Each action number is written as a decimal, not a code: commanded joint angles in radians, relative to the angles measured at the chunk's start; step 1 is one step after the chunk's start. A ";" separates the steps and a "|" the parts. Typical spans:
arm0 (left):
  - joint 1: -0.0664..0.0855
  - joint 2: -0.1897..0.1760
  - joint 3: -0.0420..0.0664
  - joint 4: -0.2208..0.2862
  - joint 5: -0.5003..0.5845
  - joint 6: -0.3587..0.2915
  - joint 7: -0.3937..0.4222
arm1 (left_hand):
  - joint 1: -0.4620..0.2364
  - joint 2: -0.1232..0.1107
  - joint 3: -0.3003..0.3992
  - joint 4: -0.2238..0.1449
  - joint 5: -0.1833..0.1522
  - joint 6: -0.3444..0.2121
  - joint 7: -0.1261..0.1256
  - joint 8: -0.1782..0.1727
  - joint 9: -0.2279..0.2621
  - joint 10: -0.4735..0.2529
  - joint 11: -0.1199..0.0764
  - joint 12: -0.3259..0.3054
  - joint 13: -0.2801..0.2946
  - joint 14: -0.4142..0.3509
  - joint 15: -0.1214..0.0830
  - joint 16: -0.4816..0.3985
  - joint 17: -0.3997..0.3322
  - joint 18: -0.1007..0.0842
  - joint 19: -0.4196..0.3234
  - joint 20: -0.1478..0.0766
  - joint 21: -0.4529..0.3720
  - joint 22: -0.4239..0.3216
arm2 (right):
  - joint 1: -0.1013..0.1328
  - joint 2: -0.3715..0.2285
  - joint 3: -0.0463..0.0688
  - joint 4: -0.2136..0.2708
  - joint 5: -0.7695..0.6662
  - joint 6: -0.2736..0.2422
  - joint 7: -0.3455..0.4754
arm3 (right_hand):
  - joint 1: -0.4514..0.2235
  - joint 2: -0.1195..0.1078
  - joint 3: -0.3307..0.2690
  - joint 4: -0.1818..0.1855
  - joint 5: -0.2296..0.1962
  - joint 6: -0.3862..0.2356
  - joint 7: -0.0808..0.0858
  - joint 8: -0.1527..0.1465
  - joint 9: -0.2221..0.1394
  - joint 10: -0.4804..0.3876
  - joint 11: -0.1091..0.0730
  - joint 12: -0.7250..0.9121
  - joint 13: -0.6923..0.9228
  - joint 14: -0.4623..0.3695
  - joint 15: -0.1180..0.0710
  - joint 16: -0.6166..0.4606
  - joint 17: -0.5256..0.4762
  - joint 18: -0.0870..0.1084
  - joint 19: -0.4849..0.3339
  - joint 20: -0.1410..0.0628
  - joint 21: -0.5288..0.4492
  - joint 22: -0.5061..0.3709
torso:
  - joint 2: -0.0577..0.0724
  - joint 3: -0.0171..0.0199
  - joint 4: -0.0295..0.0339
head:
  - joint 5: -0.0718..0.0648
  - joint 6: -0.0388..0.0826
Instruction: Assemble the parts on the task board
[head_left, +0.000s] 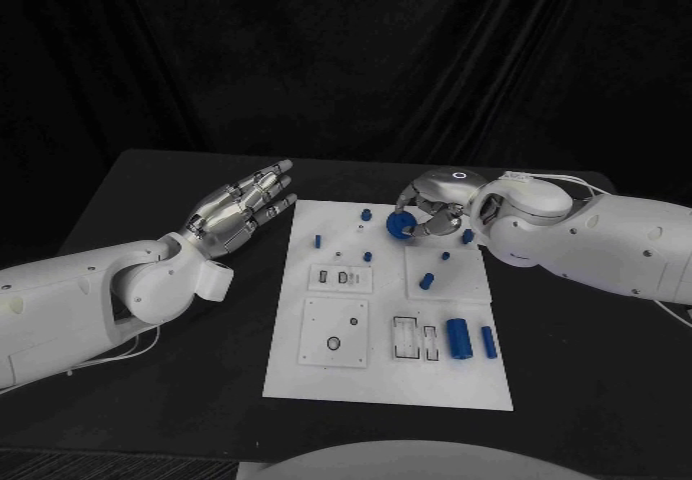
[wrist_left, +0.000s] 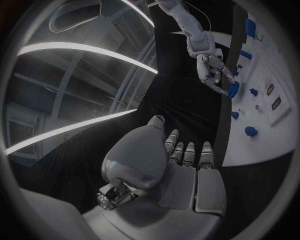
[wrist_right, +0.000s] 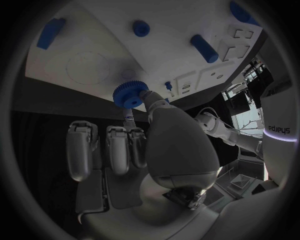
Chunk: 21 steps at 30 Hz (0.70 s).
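Blue gear (head_left: 397, 227) pinched at fingertips of right hand (head_left: 427, 212) above task board's (head_left: 389, 385) far edge; teeth plain in right wrist view. Left hand (head_left: 242, 211) flat, fingers extended together, holding nothing, beside board.

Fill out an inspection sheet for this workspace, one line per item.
Surface: black table, white task board in its middle.
Job's things: blue gear held above the board's far end; blue cylinder and bar lying near the board's right edge; small blue pegs standing on the far half.
Clutter: nothing seen.
Hands: right hand pinches the gear; left hand holds nothing, fingers extended, beside the board.
Cables: thin white cable on the right arm.
Surroundings: black backdrop.
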 joint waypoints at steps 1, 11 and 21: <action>0.000 0.005 0.001 -0.001 -0.004 0.022 0.003 | 0.009 0.002 0.006 -0.002 0.004 -0.010 0.000 0.006 -0.001 0.002 0.003 -0.007 -0.001 0.000 0.007 -0.004 -0.001 0.009 0.001 0.007 -0.003 -0.002 | 0.003 0.023 0.001 -0.011 -0.007 0.013 0.007 | -0.002 0.007 0.007 0.000 -0.006 0.004 -0.008 0.100 0.155 0.106 0.008 0.003 0.263 0.106 0.004 0.003 0.263 -0.006 0.024 0.001 0.002 0.182 | 0.001 0.0001 0.0015 | -0.004 0.001; 0.000 0.013 0.001 -0.007 -0.004 0.029 -0.003 | 0.009 0.002 0.006 -0.002 0.004 -0.009 0.000 0.006 -0.001 0.002 0.003 -0.007 -0.001 0.000 0.007 -0.004 -0.001 0.009 0.001 0.007 -0.003 -0.002 | 0.003 0.104 0.001 -0.054 -0.007 0.038 0.020 | -0.003 0.007 0.009 0.000 -0.019 -0.004 -0.006 0.099 0.156 0.106 0.009 0.003 0.263 0.106 0.005 0.003 0.263 -0.005 0.023 0.003 0.000 0.182 | 0.000 0.0013 0.0012 | -0.005 0.004; 0.000 0.021 0.001 -0.012 -0.004 0.033 -0.005 | 0.009 0.002 0.007 -0.002 0.004 -0.007 0.000 0.007 -0.001 0.002 0.004 -0.007 -0.001 0.000 0.008 -0.004 -0.001 0.009 0.001 0.008 -0.003 -0.002 | 0.002 0.163 0.001 -0.099 -0.007 0.040 0.036 | -0.003 0.007 0.010 -0.001 -0.026 -0.007 -0.005 0.098 0.156 0.106 0.011 0.003 0.263 0.106 0.006 0.003 0.263 -0.005 0.023 0.003 0.000 0.181 | 0.001 0.0008 0.0030 | -0.007 0.000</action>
